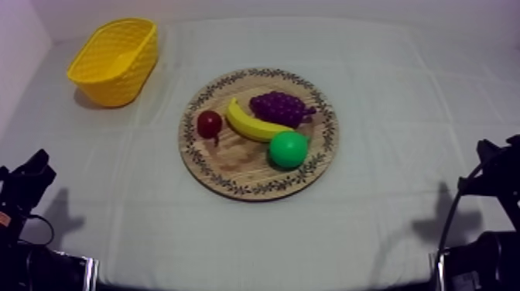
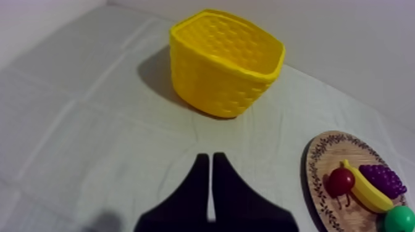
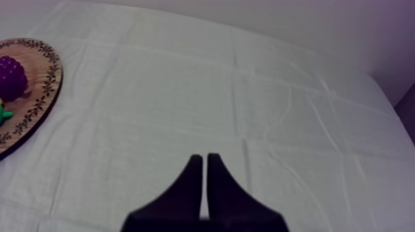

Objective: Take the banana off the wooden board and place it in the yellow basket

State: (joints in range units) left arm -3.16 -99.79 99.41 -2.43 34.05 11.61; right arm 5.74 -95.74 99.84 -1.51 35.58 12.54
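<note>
Banana [image 1: 251, 124] lies on the wooden board [image 1: 232, 164], at the centre of the top view, with nothing holding it.

Left gripper [image 2: 207, 157]: the two black fingers are pressed together into a narrow wedge with nothing between them. It is held well above bare cloth [image 1: 387, 116]. In the top view this arm is at the lower left edge, well apart from the board.

Right gripper [image 3: 201, 157]: its fingers are also pressed together, gripping nothing, over bare cloth. In the top view this arm is at the lower right edge, likewise well apart from the board.

Beyond the left fingertips there is a stretch of cloth, then the yellow basket [image 1: 116, 62], which stands upright with its mouth up. No fruit can be seen inside it. In the top view the basket is at the upper left, apart from the board.

On the board, the banana runs at a slant from upper left to lower right. The small red fruit [image 1: 209, 124] is just beside it on the left. The bunch of grapes [image 1: 280, 107] is close against its upper right side. A round green fruit [image 1: 289, 149] is at its lower right end; whether they touch, I cannot tell.

From the right wrist view, the board's patterned rim and the grapes show off to the side of the gripper.
</note>
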